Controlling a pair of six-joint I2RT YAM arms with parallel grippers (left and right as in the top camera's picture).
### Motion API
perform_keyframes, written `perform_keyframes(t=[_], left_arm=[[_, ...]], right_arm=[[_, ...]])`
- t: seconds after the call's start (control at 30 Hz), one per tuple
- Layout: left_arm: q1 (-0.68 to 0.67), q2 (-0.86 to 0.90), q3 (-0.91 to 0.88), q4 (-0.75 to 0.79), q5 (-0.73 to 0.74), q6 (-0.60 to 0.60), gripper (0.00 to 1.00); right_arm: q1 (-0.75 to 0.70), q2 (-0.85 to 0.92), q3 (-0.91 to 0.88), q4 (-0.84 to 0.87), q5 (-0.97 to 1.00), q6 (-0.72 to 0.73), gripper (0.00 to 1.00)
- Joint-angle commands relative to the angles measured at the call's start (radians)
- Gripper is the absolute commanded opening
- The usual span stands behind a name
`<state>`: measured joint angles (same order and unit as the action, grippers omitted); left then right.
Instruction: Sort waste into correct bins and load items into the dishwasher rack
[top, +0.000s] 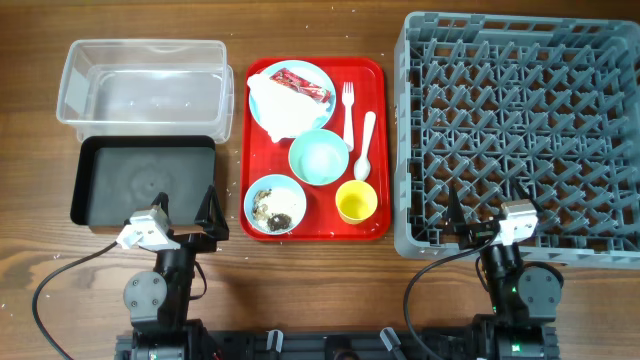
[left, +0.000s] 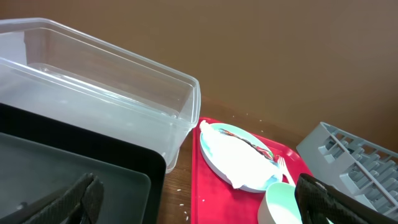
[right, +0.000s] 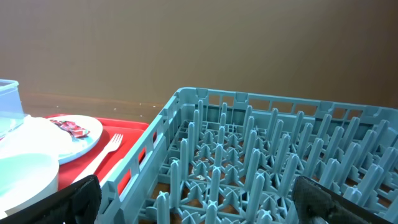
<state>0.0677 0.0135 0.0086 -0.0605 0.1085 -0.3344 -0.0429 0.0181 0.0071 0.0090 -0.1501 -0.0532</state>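
Overhead: left gripper (top: 187, 212) spread wide, empty, left of red tray (top: 368, 80), above black tray (top: 100, 180) corner. Right gripper (top: 487, 215) spread wide, empty, right of red tray, above dishwasher rack (top: 520, 100) edge.

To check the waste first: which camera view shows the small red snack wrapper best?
Overhead: the small red snack wrapper lies flat and whole on the light blue round plate. The left wrist view shows only a thin edge-on streak; the right wrist view shows it small, near its left edge.
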Motion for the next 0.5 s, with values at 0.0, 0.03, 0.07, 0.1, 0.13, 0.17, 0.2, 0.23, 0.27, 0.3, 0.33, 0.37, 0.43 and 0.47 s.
perform_keyframes(t=[0.0, 0.03, 0.07, 0.1, 0.13, 0.17, 0.2, 0.23, 0.27, 0.3, 0.33, 0.37, 0.43, 0.47], left_arm=[[0.003, -0.011, -0.003, -0.008, -0.010, 0.016, 1.00], [0.003, -0.011, -0.003, -0.008, -0.010, 0.016, 1.00], [0.003, -0.011, -0.003, -0.008, -0.010, 0.016, 1.00], [0.003, -0.011, -0.003, -0.008, -0.010, 0.016, 1.00], [0.003, -0.011, -0.003, -0.008, -0.010, 0.016, 1.00], [0.003, -0.011, -0.003, -0.008, -0.010, 0.016, 1.00], [0.003, -0.011, -0.003, -0.008, -0.010, 0.016, 1.00], [0.003, -0.011, -0.003, -0.008, -0.010, 0.016, 1.00], [0.003, -0.011, -0.003, -0.007, -0.009, 0.013, 1.00], [0.003, -0.011, -0.003, -0.004, -0.006, 0.013, 1.00], [0.003, -0.011, -0.003, -0.003, 0.006, 0.013, 1.00], [0.003, -0.011, -0.003, 0.005, 0.024, 0.013, 1.00], [0.003, -0.011, -0.003, 0.027, 0.056, 0.013, 1.00], [0.003, -0.011, -0.003, 0.030, 0.059, 0.013, 1.00]], right_arm=[[-0.004, -0.008, -0.002, 0.005, -0.016, 0.003, 1.00], [-0.004, -0.008, -0.002, 0.005, -0.016, 0.002, 1.00], [-0.004, -0.008, -0.002, 0.005, -0.016, 0.001, 1.00], [-0.004, -0.008, -0.002, 0.005, -0.017, 0.002, 1.00], [-0.004, -0.008, -0.002, 0.005, -0.016, 0.002, 1.00], [-0.004, -0.008, -0.002, 0.005, -0.017, 0.002, 1.00], [-0.004, -0.008, -0.002, 0.005, -0.016, 0.001, 1.00], [-0.004, -0.008, -0.002, 0.005, -0.016, 0.001, 1.00], [-0.004, -0.008, -0.002, 0.005, -0.016, 0.001, 1.00], [-0.004, -0.008, -0.002, 0.006, -0.016, 0.002, 1.00], [-0.004, -0.008, -0.002, 0.009, -0.016, 0.001, 1.00], [-0.004, -0.008, -0.002, 0.014, -0.016, 0.001, 1.00], [-0.004, -0.008, -0.002, 0.025, -0.017, 0.001, 1.00], [-0.004, -0.008, -0.002, 0.024, -0.017, 0.002, 1.00]])
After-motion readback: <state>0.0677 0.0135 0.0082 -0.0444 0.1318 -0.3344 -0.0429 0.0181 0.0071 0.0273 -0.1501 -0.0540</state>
